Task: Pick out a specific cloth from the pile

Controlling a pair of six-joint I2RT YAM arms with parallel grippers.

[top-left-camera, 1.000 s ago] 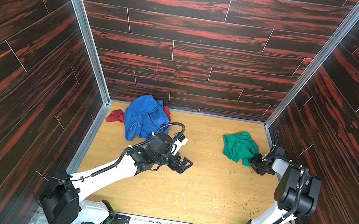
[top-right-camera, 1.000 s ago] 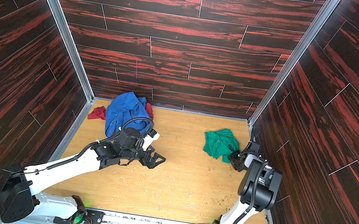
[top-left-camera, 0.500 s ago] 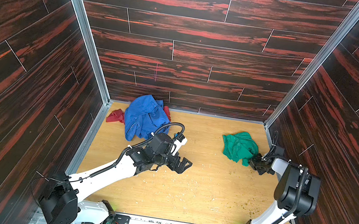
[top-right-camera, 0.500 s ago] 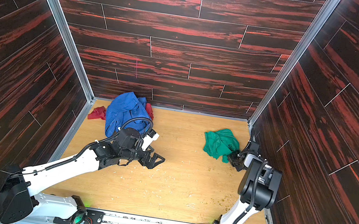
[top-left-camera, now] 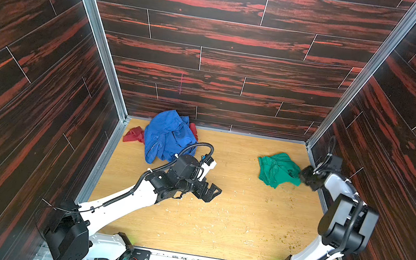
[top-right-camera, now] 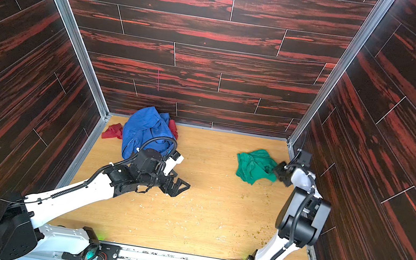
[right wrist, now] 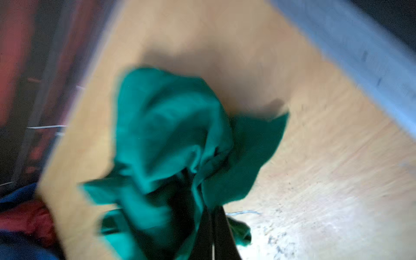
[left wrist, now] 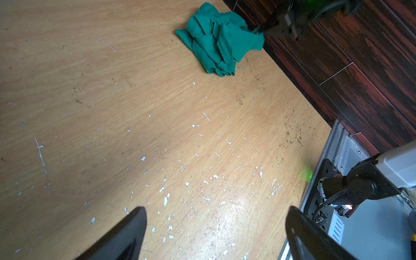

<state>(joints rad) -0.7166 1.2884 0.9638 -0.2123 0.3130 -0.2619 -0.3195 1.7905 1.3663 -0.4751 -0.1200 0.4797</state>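
Jaws of the right gripper are pinched shut on the crumpled emerald-green fabric cloth, beside the counter's right edge; the left gripper gapes empty mid-counter, farther off.

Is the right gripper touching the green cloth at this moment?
Touching. The right wrist view, though blurred, shows the right gripper shut, with the green cloth bunched around its tips. In both top views it sits at the cloth's edge.
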